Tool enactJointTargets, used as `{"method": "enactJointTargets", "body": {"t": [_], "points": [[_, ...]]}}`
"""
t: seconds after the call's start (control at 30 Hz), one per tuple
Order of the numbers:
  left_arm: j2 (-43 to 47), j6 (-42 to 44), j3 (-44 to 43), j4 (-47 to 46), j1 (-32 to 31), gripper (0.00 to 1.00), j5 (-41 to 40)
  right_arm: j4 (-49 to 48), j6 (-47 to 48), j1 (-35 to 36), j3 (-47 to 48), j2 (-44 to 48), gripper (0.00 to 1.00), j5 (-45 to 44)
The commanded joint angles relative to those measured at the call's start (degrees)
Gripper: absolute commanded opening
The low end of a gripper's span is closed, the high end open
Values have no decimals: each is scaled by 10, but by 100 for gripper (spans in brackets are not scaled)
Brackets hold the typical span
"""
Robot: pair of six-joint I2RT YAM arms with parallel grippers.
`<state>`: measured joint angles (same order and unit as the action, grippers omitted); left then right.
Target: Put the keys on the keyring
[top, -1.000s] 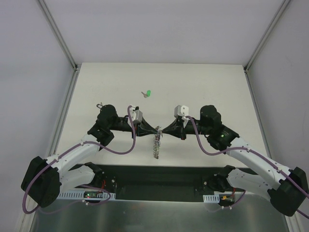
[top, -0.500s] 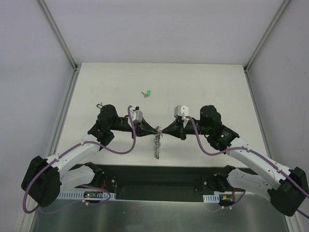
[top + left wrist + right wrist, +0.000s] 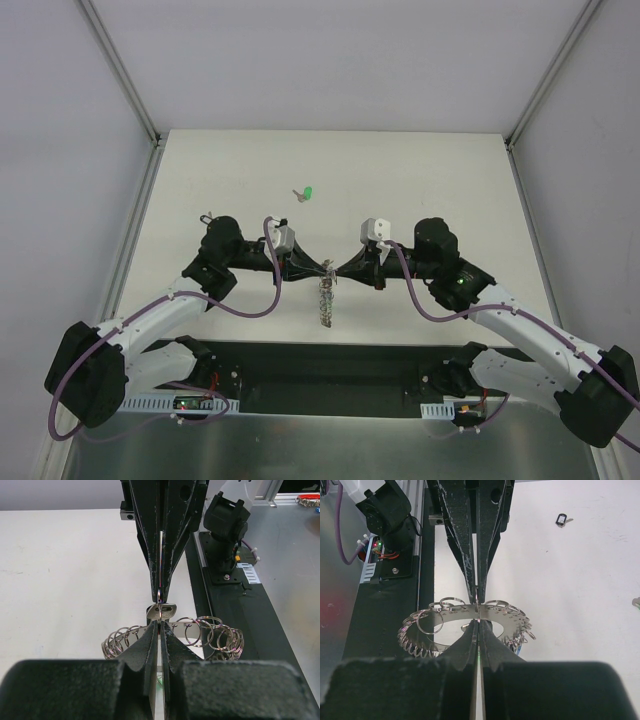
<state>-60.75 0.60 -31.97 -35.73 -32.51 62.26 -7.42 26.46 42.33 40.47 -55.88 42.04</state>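
The keyring [image 3: 324,300], a silver plate edged with several small split rings, hangs between my two grippers above the table's near middle. My left gripper [image 3: 323,268] and right gripper [image 3: 335,270] meet tip to tip, both shut on one upright split ring at the plate's rim. The left wrist view shows my left gripper [image 3: 160,625] under a silver key head [image 3: 162,611], with the keyring [image 3: 220,635] behind. The right wrist view shows my right gripper [image 3: 478,624] against the keyring [image 3: 420,625]. A green-headed key [image 3: 309,192] lies on the table beyond the grippers.
A tiny black loop-shaped item with a silver stub [image 3: 561,518] lies on the white table near the left arm's elbow [image 3: 206,217]. The black base rail [image 3: 330,365] runs along the near edge, and white walls enclose the table.
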Motion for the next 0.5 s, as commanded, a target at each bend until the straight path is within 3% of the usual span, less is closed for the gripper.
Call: {"method": "enactJointTargets", "body": {"t": [0.0, 0.47], "points": [[1, -4, -13, -49, 5, 0, 8, -17, 11, 3, 10, 16, 1, 15], [-1, -22, -13, -49, 5, 0, 4, -19, 11, 3, 7, 23, 1, 10]]}}
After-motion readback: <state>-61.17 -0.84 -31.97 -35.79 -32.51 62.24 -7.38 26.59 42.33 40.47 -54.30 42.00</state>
